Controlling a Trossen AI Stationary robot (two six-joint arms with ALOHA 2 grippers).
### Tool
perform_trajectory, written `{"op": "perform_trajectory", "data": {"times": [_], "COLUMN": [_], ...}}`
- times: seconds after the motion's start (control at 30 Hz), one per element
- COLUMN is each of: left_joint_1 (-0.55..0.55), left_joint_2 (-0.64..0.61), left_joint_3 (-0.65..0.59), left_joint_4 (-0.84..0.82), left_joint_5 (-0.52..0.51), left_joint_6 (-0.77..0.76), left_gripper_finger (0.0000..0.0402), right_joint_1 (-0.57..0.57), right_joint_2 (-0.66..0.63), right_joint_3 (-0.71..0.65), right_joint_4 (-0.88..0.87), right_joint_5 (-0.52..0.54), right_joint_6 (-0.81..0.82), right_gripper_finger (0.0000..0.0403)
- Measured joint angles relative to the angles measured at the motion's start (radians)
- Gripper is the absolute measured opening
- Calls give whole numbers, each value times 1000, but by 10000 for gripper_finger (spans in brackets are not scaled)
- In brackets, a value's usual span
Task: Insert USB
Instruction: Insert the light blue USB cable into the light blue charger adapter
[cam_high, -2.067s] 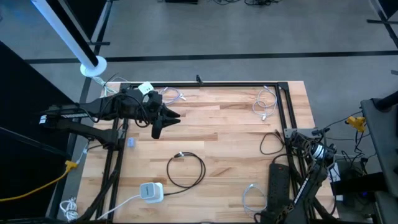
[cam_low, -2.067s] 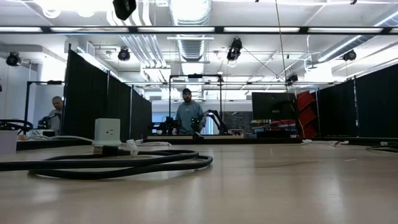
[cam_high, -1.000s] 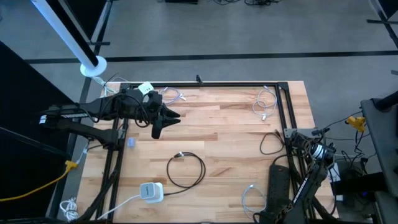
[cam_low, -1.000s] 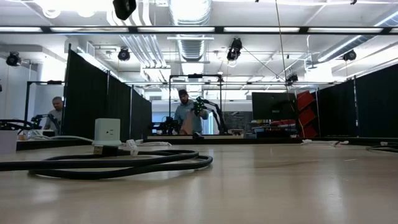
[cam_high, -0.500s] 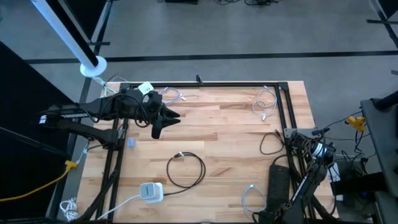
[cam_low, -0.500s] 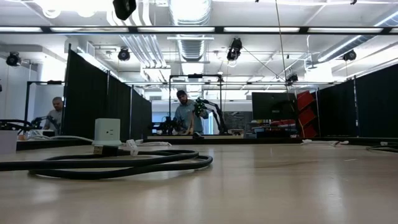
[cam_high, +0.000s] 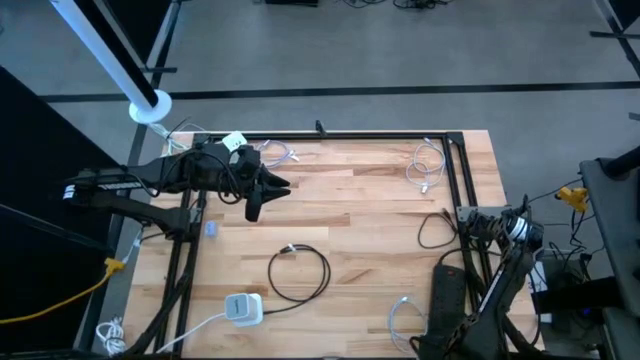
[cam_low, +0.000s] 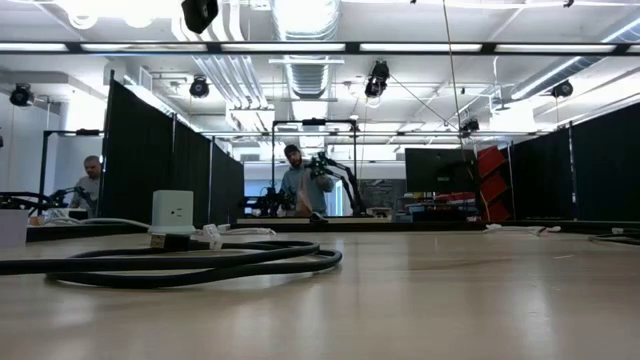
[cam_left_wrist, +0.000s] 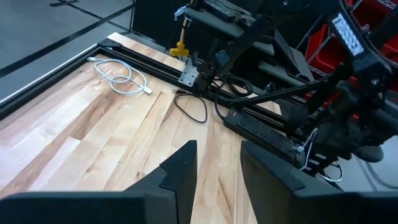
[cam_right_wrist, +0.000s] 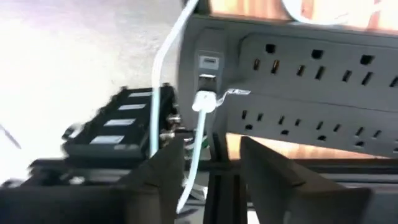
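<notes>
Facing the power strip (cam_right_wrist: 298, 68) with parted, empty right gripper (cam_right_wrist: 211, 162) fingers, white USB plug (cam_right_wrist: 204, 99) seated straight ahead, left gripper (cam_left_wrist: 217, 168) idling slightly parted.

Right arm's wrist (cam_high: 518, 229) shifted slightly away from the power strip (cam_high: 446, 297), toward the table's far edge, versus its pose a second before. Right gripper (cam_right_wrist: 210, 180) fingers parted from shut; they framed the white USB plug (cam_right_wrist: 204, 101) seated in the power strip's port. Person (cam_low: 297, 184) behind the table changed posture.
</notes>
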Motion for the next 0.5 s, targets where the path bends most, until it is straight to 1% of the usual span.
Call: {"op": "perform_trajectory", "data": {"times": [0.1, 0.23, 0.33, 0.4, 0.5], "left_joint_1": [0, 1, 1, 1, 1], "left_joint_2": [0, 0, 0, 0, 0], "left_joint_3": [0, 0, 0, 0, 0], "left_joint_4": [-2, -7, -7, -7, -7], "left_joint_5": [0, 0, 0, 0, 0], "left_joint_6": [1, 8, 8, 9, 8], "left_gripper_finger": [118, 118, 113, 110, 106], "right_joint_1": [-19, -80, -163, -242, -371], "right_joint_2": [-50, -138, -205, -260, -352], "right_joint_3": [1, 0, -21, -58, -147], "right_joint_4": [-38, -230, -360, -375, -344], "right_joint_5": [49, 200, 299, 313, 313], "right_joint_6": [-56, -63, -70, -92, -148], "right_gripper_finger": [186, 208, 211, 207, 198]}}
